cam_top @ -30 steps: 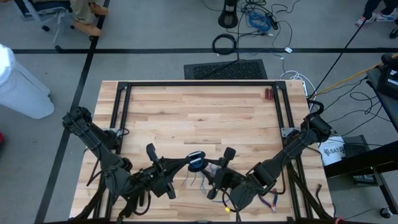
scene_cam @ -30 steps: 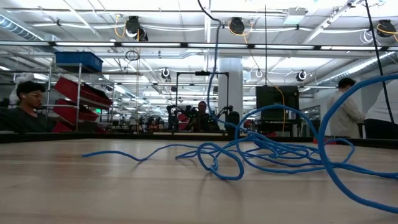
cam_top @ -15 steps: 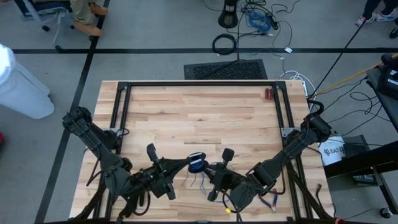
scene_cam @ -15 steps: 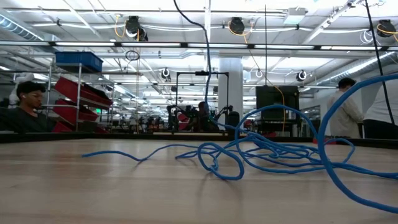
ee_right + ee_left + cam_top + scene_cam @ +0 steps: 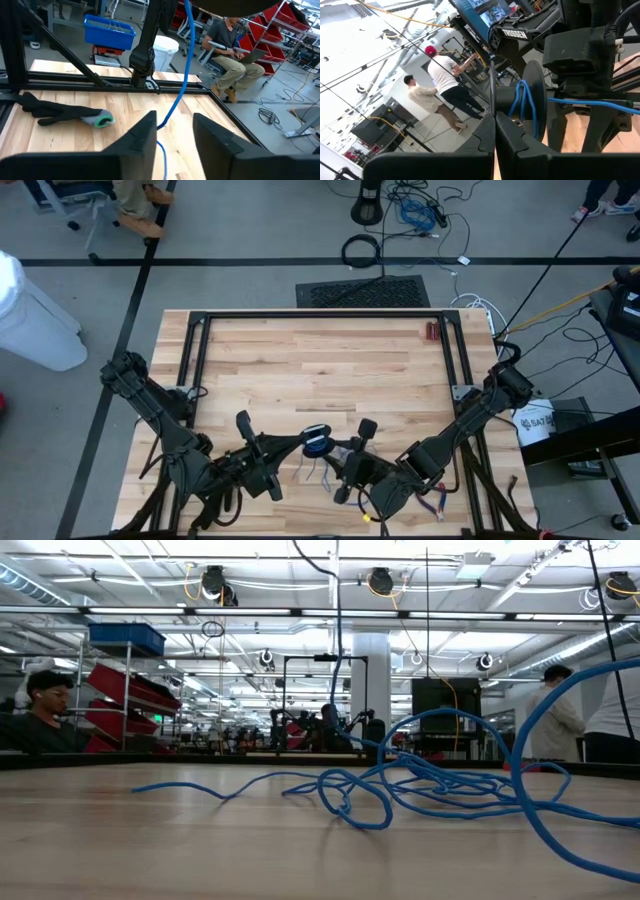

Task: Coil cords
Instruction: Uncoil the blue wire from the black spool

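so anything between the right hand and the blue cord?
Nothing visible. In the right wrist view the blue cord hangs down right at the gap of the open right hand. The black glove on the table lies off to the side, clear of it.

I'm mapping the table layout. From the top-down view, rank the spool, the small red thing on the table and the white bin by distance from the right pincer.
1. Spool: beside the right pincer, near the table's front edge.
2. Small red thing: far right table corner.
3. White bin: on the floor, left of the table.
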